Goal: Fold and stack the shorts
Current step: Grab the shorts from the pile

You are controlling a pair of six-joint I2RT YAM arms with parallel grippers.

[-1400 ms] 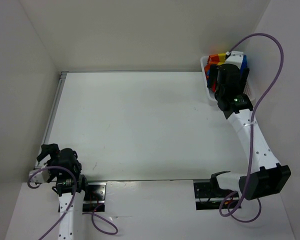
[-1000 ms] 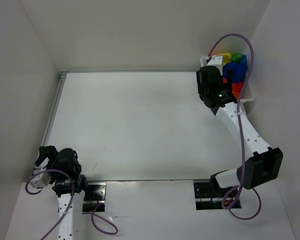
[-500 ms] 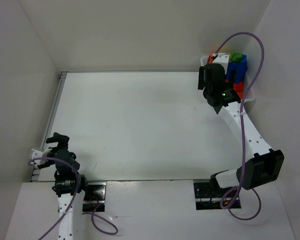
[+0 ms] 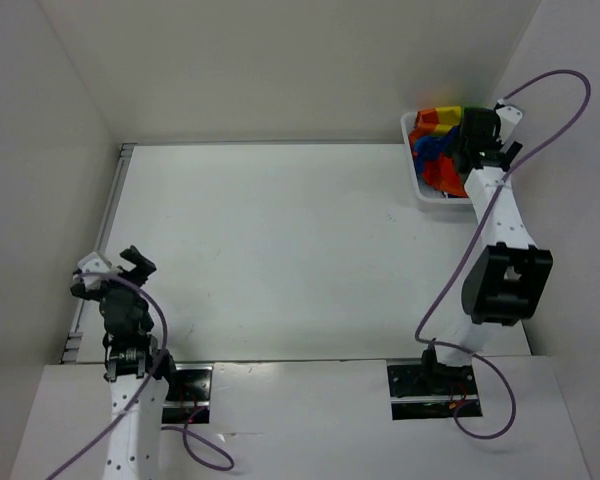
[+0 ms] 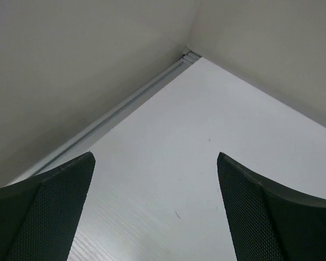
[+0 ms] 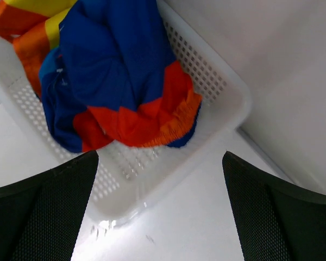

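The shorts (image 4: 435,150) lie bunched in a white mesh basket (image 4: 416,180) at the table's far right corner. In the right wrist view the shorts (image 6: 119,70) show blue, red, orange and yellow folds inside the basket (image 6: 228,103). My right gripper (image 4: 472,140) hangs over the basket's near right corner. In its own view it (image 6: 160,217) is open and empty, above the basket's rim and the table. My left gripper (image 4: 110,275) is at the table's near left. In its own view it (image 5: 155,217) is open and empty over bare table.
White walls enclose the table on the left, back and right. A metal rail (image 4: 105,230) runs along the table's left edge and shows in the left wrist view (image 5: 125,103). The right arm's purple cable (image 4: 550,110) loops near the right wall.
My right arm has swung from the basket's left side to over its right part, uncovering the shorts. My left gripper has lifted and moved forward along the left edge.
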